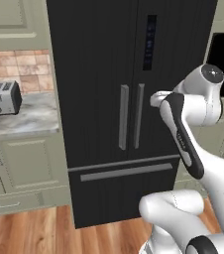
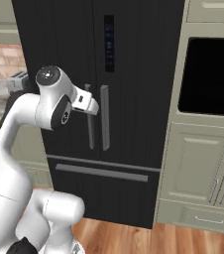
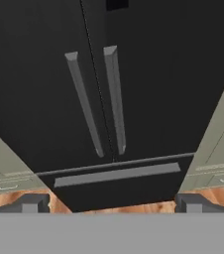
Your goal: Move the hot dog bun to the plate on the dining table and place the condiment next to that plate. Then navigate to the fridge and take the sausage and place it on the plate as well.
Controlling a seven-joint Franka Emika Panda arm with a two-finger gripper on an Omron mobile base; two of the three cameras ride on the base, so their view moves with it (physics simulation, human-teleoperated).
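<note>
From the left base view, the fridge [image 1: 119, 99] stands shut ahead, a toaster [image 1: 5, 97] on the counter to its left. In the right base view the arm reaches toward its twin handles [image 2: 98, 123]. The hand view shows the gripper [image 3: 112, 202] spread wide and empty — both fingertips well short of the doors.

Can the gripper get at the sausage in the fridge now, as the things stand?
Probably not yet. Both doors of the fridge are shut, so the inside is closed off and no sausage is visible. The gripper is open and faces the two door handles without touching them; a door must be opened first.
</note>
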